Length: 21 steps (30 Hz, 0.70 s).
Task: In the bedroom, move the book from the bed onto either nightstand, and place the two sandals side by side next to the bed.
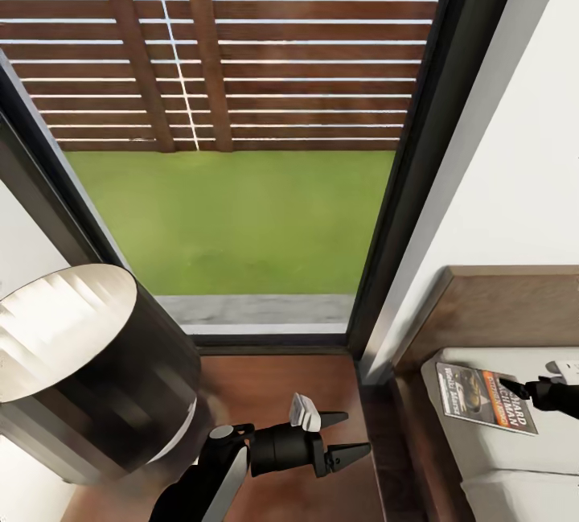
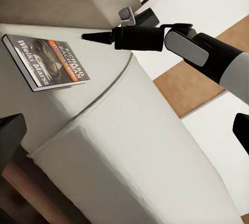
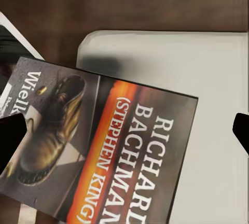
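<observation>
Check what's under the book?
The book lies flat on the bed's pale mattress, near the wooden headboard. The patch directly beneath its cover is hidden.

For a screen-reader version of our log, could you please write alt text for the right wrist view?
A paperback book lies flat on the pale-grey mattress of the bed, close under the camera. Its cover shows a brown boot, an orange band and white lettering "RICHARD BACHMAN (STEPHEN KING)". Dark wood of the bed frame runs beyond the mattress, and two dark fingertips frame the view's edges.
</observation>
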{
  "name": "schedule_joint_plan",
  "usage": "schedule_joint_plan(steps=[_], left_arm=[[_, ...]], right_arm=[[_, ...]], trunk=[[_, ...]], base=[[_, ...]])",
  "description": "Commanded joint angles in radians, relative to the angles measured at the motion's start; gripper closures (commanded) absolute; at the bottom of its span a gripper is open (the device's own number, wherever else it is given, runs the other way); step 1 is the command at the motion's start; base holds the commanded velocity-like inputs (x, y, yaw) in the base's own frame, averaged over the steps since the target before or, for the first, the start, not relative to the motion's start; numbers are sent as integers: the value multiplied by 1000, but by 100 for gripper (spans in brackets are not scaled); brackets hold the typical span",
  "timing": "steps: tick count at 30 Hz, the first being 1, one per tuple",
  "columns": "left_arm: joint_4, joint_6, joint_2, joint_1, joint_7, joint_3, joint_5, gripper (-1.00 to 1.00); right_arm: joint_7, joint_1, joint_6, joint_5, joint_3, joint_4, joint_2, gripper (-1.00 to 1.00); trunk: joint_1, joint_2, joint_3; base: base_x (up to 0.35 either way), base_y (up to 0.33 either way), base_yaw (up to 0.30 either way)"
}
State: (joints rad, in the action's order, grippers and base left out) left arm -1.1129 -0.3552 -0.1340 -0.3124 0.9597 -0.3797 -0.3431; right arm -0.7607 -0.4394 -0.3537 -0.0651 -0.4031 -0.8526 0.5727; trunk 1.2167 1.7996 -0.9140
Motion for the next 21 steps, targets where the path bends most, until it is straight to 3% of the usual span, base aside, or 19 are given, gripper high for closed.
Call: schedule_joint_plan(steps=[1, 21], left_arm=[[0, -10, 0, -1, 1, -1, -8, -100], [-1, -10, 0, -1, 1, -1, -8, -100]], right_arm=[[-7, -1, -5, -7, -3, -1, -1, -100], [-7, -1, -5, -7, -5, -3, -1, -100]], trunk=[[-4, -7, 2], [-81, -147, 65]], base=[[0, 0, 0], [0, 0, 0]])
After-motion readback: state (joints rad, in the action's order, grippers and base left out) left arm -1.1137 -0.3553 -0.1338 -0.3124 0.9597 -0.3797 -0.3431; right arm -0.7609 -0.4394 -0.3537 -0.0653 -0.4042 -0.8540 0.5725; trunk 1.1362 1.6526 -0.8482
